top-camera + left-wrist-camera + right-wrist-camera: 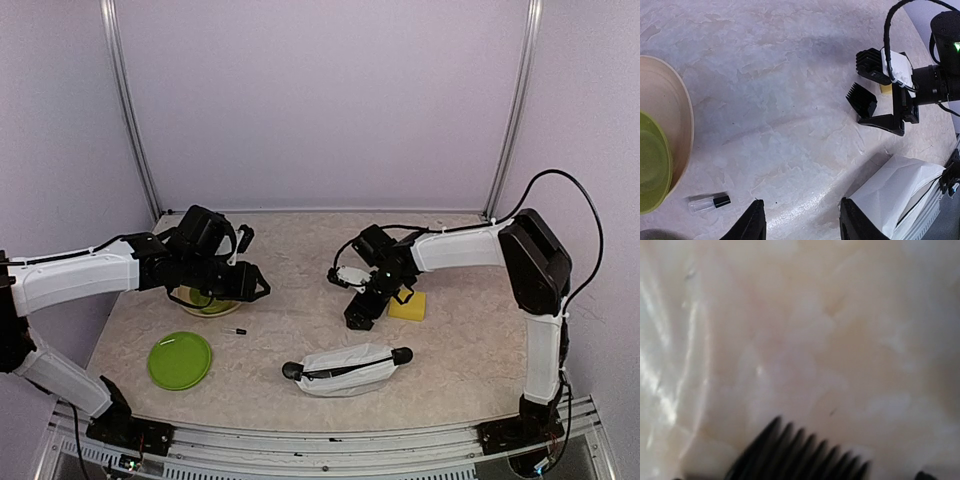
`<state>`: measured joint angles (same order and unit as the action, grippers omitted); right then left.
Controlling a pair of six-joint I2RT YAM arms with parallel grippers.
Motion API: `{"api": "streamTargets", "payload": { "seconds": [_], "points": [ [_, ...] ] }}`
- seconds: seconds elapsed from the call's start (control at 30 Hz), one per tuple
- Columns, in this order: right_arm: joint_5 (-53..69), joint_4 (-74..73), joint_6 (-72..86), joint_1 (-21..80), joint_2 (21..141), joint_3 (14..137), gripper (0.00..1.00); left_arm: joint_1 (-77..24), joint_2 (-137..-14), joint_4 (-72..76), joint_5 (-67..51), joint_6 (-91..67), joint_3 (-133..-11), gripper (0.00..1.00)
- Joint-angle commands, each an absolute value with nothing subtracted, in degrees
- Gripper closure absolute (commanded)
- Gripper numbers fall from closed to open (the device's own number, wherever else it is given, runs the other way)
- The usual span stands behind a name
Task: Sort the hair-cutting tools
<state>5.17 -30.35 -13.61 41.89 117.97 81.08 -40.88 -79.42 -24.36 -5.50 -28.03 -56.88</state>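
Comb guard (861, 99), small and black, lay flat on the marbled table (300, 250), a little toward 3 o'clock from the table's middle in the overhead view. Right gripper (358, 318) hung low over it. In the right wrist view the guard's teeth (800, 455) filled the lower middle, and a dark tip showed at each bottom corner, clear of the guard on both sides, so the claw stood wide and gripped nothing. A yellow sponge (407, 305) sat just at 3 o'clock of that claw.

Left gripper (802, 222) hovered at 9 o'clock of the middle, by the 3 o'clock edge of a beige bowl (682, 125) that held a green bowl (652, 165). Its two black fingers (752, 225) stood apart with only bare table between them, open and empty. A small black-capped tube (710, 202) lay on the table at 5 o'clock of the bowls, near the left finger without touching it. A green plate (180, 360) lay at 7 o'clock of the bowls, apart from them.

A white pouch (345, 368) with black ends lay at 6 o'clock of the middle, well apart from the guard. A thin dark thing ran along its opening, but what it was could not be told.
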Motion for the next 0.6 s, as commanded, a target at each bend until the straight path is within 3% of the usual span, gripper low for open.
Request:
{"api": "streamTargets", "payload": {
  "seconds": [0.0, 0.07, 0.2, 0.43, 0.57],
  "points": [
    [7.3, -34.7, -14.9, 41.1, 117.2, 76.5, 0.00, -40.6, -78.7, -22.0, -4.5, -27.3, -58.1, 0.50],
    [7.4, -34.9, -15.1, 40.9, 117.0, 75.6, 0.06, -40.6, -78.8, -21.2, -4.7, -27.3, -57.7, 0.50],
    [6.3, -35.2, -15.4, 40.9, 116.3, 75.4, 0.32, -40.6, -78.8, -20.1, -4.8, -27.1, -57.0, 0.50],
    [6.6, -36.0, -16.4, 40.7, 117.5, 76.3, 0.59, -40.6, -77.7, -15.1, -5.1, -26.4, -54.0, 0.50],
    [11.3, -36.3, -18.0, 40.1, 116.8, 78.0, 0.67, -41.7, -74.5, -6.8, -5.2, -21.9, -50.1, 0.50]
  ]
}}
